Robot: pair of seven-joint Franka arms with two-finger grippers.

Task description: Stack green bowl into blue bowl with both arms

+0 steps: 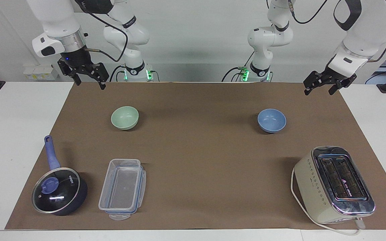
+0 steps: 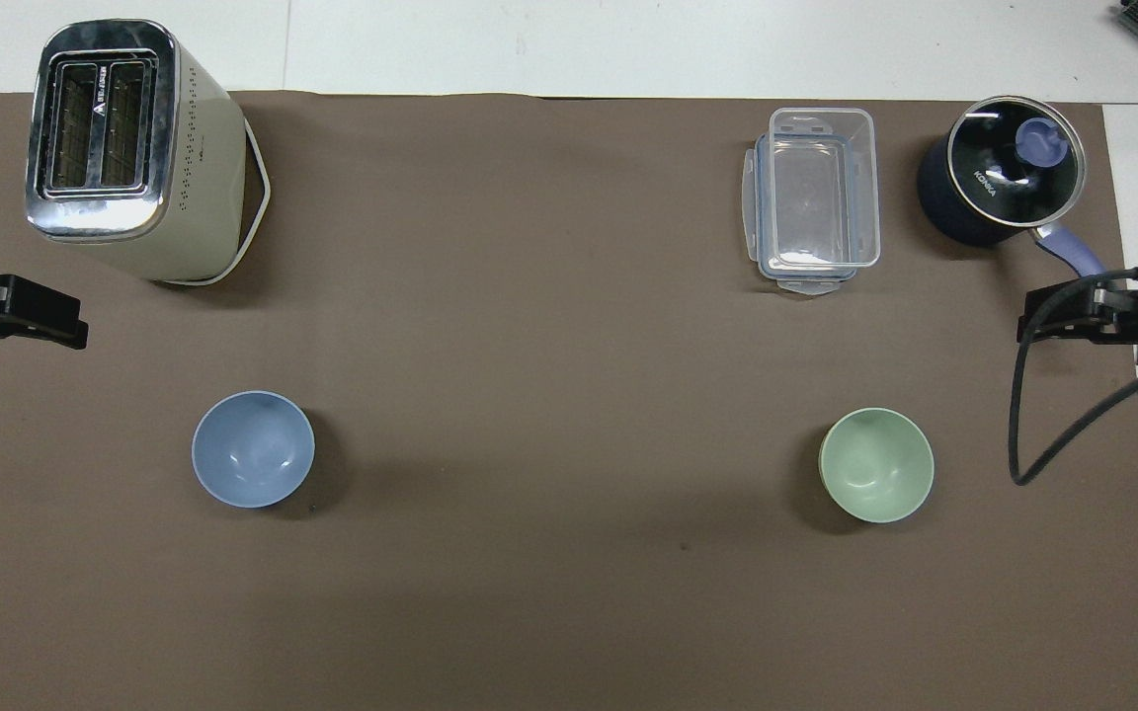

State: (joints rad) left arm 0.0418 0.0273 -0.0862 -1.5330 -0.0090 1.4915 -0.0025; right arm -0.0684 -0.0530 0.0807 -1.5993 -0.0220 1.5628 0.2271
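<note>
You're at the very start here: nothing is lifted, both bowls sit apart on the brown mat (image 1: 193, 100) that covers the bench.

Sweeping the facing view from its left edge: your right claw (image 1: 85, 74) hangs released and carries nothing, up over the mat's edge on the robots' side of the green bowl (image 1: 125, 117). That bowl sits upright, toward the right arm's end.

Farther from the robots than the green bowl you have the lidded saucepan (image 1: 60, 195) and a clear plastic box (image 1: 122, 188). The lid reads "KONKA" in the overhead view.

Toward the left arm's end from the green bowl, well apart, sits the blue bowl (image 1: 271, 120), with the toaster (image 1: 334, 184) farther out; its label is too small to read.

Your left claw (image 1: 323, 83) hangs over the mat's edge, released too.

Next move, I'd judge: bring the left claw down onto the blue bowl's rim.
</note>
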